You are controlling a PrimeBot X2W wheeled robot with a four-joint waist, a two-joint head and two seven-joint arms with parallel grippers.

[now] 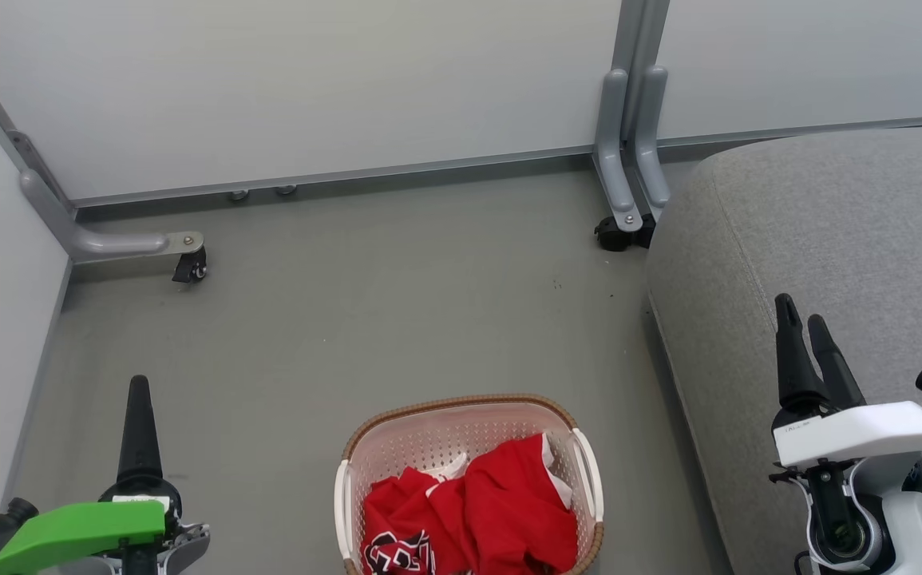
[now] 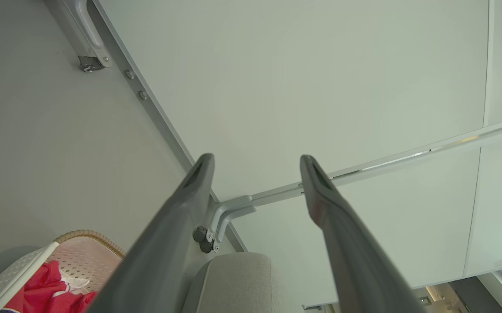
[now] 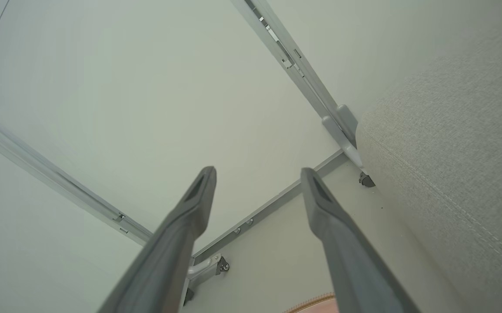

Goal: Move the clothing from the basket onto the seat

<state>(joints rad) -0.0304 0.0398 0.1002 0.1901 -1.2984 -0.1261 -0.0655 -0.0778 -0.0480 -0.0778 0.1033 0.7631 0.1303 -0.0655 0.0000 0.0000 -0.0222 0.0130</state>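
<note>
The basket (image 1: 461,403) stands on the floor (image 1: 389,303) at 6 o'clock in the head view. The clothing (image 1: 472,511) lies bunched up inside it, in the part nearest the robot. One red piece with a black and white picture is at the low left of the pile. The big grey seat (image 1: 828,239) is at 3 o'clock, close to the basket, so I think the trip over will be short.

The left hand (image 2: 256,161) is wide and holds nothing. The right hand (image 1: 801,313) is wide too, and it is in front of the seat. Both point away from the robot, one on each side. I think they wait like this so the basket is easy to see.

From the left hand, the clothing is at about 4 o'clock. From the right hand, it is at about 8 o'clock. Neither hand touches it.
</note>
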